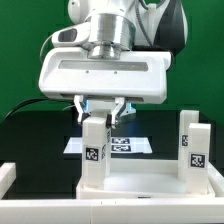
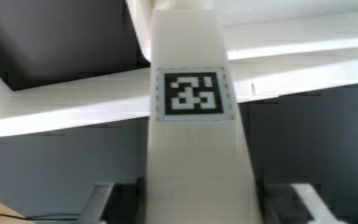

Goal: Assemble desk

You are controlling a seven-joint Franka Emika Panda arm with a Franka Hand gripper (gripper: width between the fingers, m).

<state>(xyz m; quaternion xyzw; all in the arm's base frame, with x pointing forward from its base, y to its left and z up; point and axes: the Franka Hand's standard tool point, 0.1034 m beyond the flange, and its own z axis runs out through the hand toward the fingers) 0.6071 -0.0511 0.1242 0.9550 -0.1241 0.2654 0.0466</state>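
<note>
White plastic makes up the whole desk: its wide flat panel (image 1: 135,185) lies low on the table, looking rigid, light and smooth, best taken by an edge. On it, at the exterior view's right, stand two tagged legs (image 1: 193,143). Another leg (image 1: 95,150) stands upright at the panel's left corner, pinched near its top by the gripper (image 1: 100,108), jaws partly closed on its flat sides. Such slick blocks probably slip unless squeezed squarely.

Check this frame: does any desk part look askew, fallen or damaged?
Nothing stands out. The tool grips one leg upright on the panel; two other legs stand upright at the exterior view's right.
</note>
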